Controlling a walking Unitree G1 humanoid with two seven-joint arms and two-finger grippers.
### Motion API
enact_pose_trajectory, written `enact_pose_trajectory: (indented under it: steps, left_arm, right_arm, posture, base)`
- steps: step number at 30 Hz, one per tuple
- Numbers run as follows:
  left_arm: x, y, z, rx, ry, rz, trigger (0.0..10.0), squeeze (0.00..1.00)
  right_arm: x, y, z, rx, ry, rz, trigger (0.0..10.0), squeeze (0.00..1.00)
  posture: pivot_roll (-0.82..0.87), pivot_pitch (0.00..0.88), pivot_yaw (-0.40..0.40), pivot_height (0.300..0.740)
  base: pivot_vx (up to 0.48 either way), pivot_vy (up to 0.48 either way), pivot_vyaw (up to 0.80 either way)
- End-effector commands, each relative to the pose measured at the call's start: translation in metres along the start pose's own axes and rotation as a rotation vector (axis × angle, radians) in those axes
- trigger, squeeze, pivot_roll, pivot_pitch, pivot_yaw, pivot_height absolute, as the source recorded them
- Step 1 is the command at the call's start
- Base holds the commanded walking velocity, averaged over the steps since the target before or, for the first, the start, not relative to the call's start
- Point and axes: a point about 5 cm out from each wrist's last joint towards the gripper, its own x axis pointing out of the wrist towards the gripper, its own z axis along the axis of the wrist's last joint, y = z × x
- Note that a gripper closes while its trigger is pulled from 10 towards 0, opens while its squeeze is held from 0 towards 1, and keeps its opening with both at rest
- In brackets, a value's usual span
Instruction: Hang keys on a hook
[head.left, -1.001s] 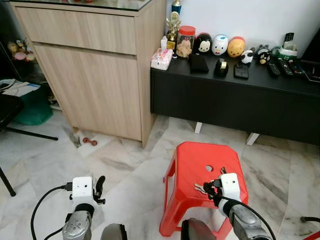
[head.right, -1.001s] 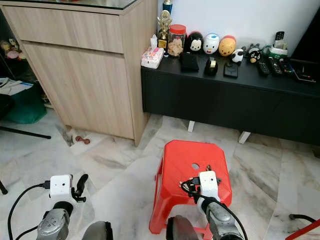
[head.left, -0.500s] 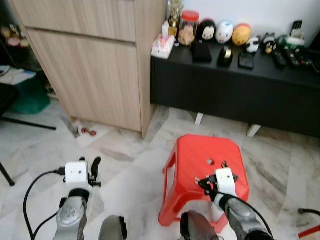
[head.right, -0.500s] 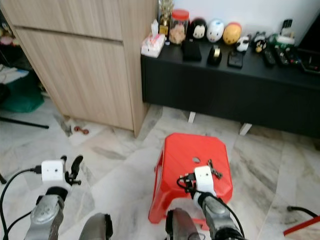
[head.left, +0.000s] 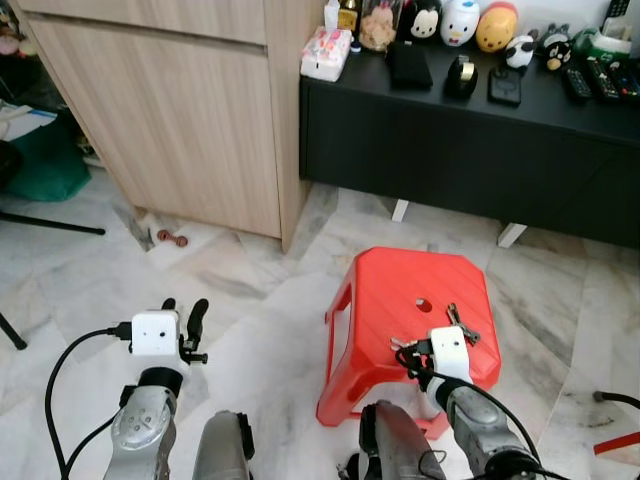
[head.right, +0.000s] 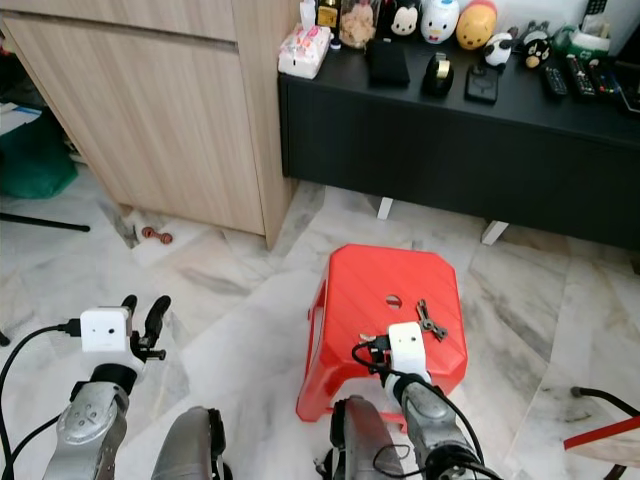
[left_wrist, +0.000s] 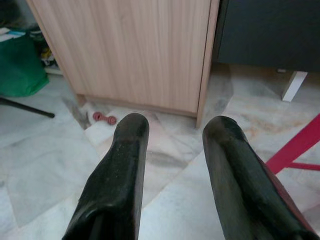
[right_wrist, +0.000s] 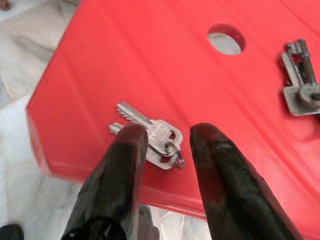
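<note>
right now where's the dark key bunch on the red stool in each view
Left eye view: dark key bunch on the stool, right of its hole.
Right eye view: same spot.
Right wrist view: beside the hole, apart from the silver keys.
Shared landmark: the hole.

Bright red stool (head.left: 400, 300) on white floor (head.left: 260, 300) with grey marble veining. Silver keys (right_wrist: 152, 135) on red; a second, greyer bunch of keys (right_wrist: 300, 80) right of the stool's hole. Black fingers (right_wrist: 120, 170) on the right gripper (right_wrist: 167, 137). Pale wood-grain cabinet (head.left: 170, 110) far left, matte black console (head.left: 470, 150) far right, green bag (left_wrist: 20, 70) left.
</note>
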Motion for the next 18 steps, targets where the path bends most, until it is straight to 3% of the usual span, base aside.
enact_pose_trajectory:
  steps: [1,18]
  left_arm:
    - [-0.0046,-0.0027,-0.0033,-0.016,0.025,-0.001,10.0,0.00]
    - [-0.0115,-0.0021,-0.0004,0.015,0.047,-0.016,10.0,0.00]
  right_arm:
    - [-0.0011,-0.0058,-0.0005,0.024,0.000,-0.025,10.0,0.00]
    - [-0.0005,-0.0066,-0.0006,0.060,0.012,-0.029,10.0,0.00]
  posture:
    - [0.03,0.225,-0.098,0.612]
    - [0.03,0.237,-0.089,0.612]
  base:
    - [0.000,0.000,0.00]
    - [0.000,0.000,0.00]
